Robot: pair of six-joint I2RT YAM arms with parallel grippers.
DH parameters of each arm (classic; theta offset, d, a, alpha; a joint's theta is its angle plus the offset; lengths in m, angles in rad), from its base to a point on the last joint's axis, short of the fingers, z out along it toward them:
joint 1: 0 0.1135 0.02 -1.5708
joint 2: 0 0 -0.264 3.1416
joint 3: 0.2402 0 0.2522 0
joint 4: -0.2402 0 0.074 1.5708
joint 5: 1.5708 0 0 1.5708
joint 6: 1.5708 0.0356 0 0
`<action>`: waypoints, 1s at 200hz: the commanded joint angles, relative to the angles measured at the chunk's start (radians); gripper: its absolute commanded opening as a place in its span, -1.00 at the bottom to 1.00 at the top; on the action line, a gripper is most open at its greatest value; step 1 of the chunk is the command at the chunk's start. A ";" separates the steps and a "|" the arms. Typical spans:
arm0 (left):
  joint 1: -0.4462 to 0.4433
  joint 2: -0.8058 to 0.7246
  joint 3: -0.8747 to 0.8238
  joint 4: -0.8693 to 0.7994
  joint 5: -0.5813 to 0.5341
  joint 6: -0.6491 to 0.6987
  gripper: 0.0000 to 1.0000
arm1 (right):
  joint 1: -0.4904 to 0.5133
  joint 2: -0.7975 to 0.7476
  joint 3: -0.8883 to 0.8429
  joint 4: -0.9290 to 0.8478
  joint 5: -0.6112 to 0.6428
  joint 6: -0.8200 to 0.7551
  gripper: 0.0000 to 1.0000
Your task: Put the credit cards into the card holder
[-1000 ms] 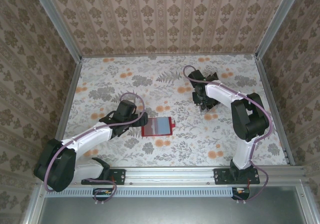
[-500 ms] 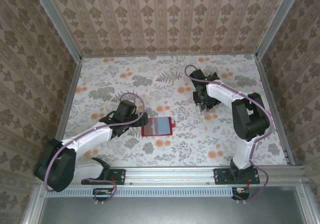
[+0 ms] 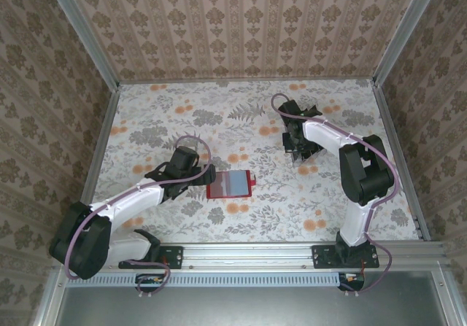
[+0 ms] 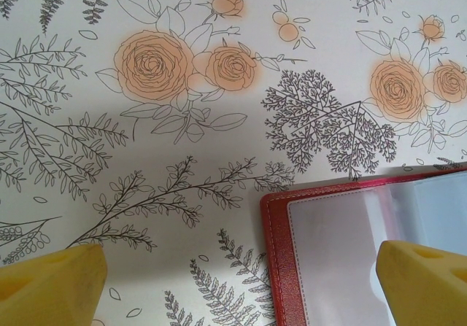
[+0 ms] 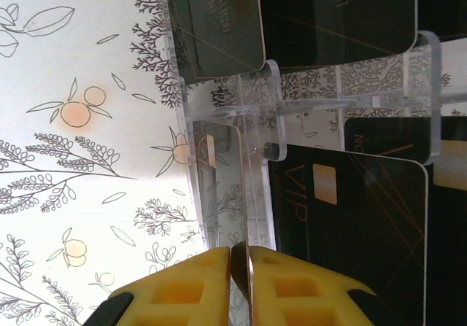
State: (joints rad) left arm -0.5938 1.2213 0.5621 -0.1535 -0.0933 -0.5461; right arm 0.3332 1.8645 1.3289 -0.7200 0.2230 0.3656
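Jaws R nip card [image 5: 217, 167] edge at rack [image 5: 235, 109].

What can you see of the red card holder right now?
The card holder is a small red wallet lying open and flat on the floral table, near the middle. Its cover looks like stitched leather with rounded corners. Inside are clear, pale plastic sleeves that look empty. The left gripper hangs over its left edge with jaws wide open, one finger above the sleeves. Whether it touches the wallet cannot be told.
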 commanded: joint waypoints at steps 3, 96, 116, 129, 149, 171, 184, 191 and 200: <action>0.005 -0.027 -0.011 -0.007 -0.006 -0.005 0.94 | -0.011 -0.037 0.022 -0.001 -0.028 0.004 -0.72; 0.005 -0.042 -0.005 -0.013 0.001 0.003 0.95 | -0.051 -0.078 0.024 0.003 -0.149 0.009 -1.00; 0.005 -0.047 -0.003 -0.018 0.000 0.006 0.94 | -0.053 -0.108 0.034 0.002 -0.185 0.013 -1.00; 0.005 -0.050 -0.001 -0.024 -0.004 0.009 0.95 | -0.053 -0.139 0.041 0.001 -0.216 0.025 -1.00; 0.005 -0.057 0.002 -0.031 -0.009 0.015 0.95 | -0.050 -0.196 0.047 0.008 -0.273 0.056 -1.00; 0.005 -0.064 0.003 -0.043 -0.011 0.023 0.95 | -0.024 -0.262 0.038 0.027 -0.325 0.100 -1.00; 0.005 -0.070 0.001 -0.051 -0.011 0.026 0.95 | 0.009 -0.300 0.020 0.056 -0.349 0.136 -1.00; 0.005 -0.072 0.001 -0.056 -0.011 0.029 0.95 | 0.033 -0.322 0.001 0.079 -0.360 0.161 -1.00; 0.006 -0.076 -0.003 -0.066 -0.011 0.030 0.95 | 0.068 -0.346 -0.031 0.124 -0.377 0.200 -1.00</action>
State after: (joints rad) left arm -0.5938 1.1698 0.5621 -0.1795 -0.0937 -0.5449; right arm 0.3229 1.5932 1.3380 -0.6830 -0.0662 0.4572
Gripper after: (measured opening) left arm 0.974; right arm 0.065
